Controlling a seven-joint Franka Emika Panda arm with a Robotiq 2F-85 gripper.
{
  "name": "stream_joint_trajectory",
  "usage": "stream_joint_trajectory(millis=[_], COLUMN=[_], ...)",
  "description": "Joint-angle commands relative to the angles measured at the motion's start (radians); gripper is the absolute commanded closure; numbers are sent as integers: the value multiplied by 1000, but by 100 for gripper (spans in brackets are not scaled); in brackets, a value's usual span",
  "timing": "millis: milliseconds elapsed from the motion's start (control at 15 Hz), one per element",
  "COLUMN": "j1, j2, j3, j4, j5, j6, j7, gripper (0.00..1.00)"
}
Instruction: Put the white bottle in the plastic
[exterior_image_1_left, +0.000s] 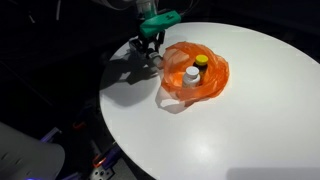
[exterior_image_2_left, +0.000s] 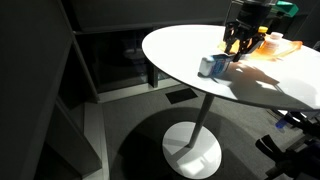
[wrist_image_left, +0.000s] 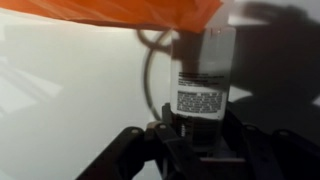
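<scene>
Orange plastic bag (exterior_image_1_left: 195, 75) and a bottle (exterior_image_2_left: 212, 66) crowd the gripper (exterior_image_1_left: 150, 50); the remaining table (exterior_image_1_left: 250, 125) surface toward the near rim offers open passage.

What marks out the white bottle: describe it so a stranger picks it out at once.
Start at the round white table and find the orange plastic bag on it. Outside the bag, nearer the table's edge and close by the gripper, sits the white bottle. Unlike the two containers inside the bag, it rests on bare tabletop and carries a printed label.
</scene>
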Motion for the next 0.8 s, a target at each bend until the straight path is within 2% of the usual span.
stream_joint_trajectory(millis=[0, 400, 733], j1=[-10, -6, -26], j2=[-130, -260, -286], j3=[13, -43, -112], j4=[-26, -26, -35], j5=[32, 12, 0], j6=[-54, -137, -142], j7=[6, 67, 55], gripper=[75, 75, 75])
